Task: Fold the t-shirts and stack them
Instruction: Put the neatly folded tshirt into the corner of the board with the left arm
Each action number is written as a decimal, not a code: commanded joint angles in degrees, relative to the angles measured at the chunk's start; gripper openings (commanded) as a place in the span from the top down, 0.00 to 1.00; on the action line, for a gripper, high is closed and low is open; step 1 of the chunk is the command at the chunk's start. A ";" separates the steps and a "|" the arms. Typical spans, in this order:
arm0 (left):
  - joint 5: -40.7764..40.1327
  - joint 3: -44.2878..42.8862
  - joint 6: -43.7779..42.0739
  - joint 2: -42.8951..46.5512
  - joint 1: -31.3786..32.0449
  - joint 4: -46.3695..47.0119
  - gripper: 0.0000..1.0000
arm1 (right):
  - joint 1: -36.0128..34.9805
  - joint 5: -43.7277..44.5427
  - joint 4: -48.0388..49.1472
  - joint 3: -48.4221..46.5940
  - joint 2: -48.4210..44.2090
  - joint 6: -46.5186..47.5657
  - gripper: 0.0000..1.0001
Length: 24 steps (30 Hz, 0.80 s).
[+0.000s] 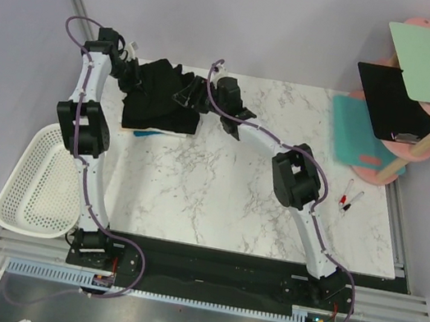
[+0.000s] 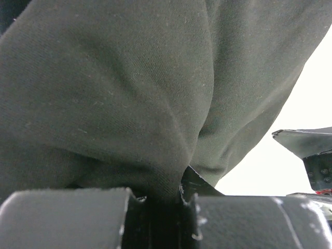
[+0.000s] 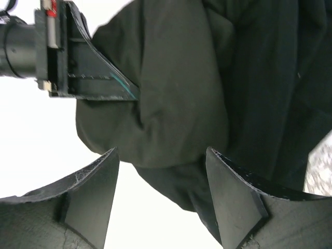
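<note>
I had the left fingers (image 2: 165, 205) all but closed, pinching a fold of black cloth from the t-shirts (image 1: 162, 97). These sat bunched in a heap at the upper left of the desk (image 1: 256, 210) in the top view. In the left wrist view the cloth filled nearly the whole frame and ran down into the narrow gap between the two pads.

The right fingers (image 3: 162, 168) stood wide apart, with a bulge of the same black cloth lying between them. I could not see either one pressing it. In the right wrist view the left fingers showed at the upper left, gripping the cloth's edge.

From above, the two arms met at the heap, one on each side. I couldn't tell how many shirts were in it. A teal strip (image 1: 143, 133) peeked out at its lower edge. A white basket (image 1: 41, 180) sat beside the desk at the lower left.
</note>
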State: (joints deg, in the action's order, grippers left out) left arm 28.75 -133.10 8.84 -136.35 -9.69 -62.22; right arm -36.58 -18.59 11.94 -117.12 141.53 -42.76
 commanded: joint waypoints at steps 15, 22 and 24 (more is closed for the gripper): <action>3.68 0.21 -0.58 -1.72 0.03 -0.63 0.98 | -0.25 6.37 -0.78 -4.25 2.42 0.84 0.27; 3.94 0.38 -0.67 -1.81 0.11 -0.54 0.98 | -0.42 3.56 0.71 -9.18 7.61 -1.53 0.45; 4.12 0.30 -0.67 -1.90 0.11 -0.54 0.98 | -0.60 3.21 1.32 -9.00 7.88 -1.62 0.61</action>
State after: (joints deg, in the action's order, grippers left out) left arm 30.46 -132.92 8.86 -137.23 -9.91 -62.08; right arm -36.60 -14.26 10.39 -123.76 147.83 -43.57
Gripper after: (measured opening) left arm 0.118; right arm 0.516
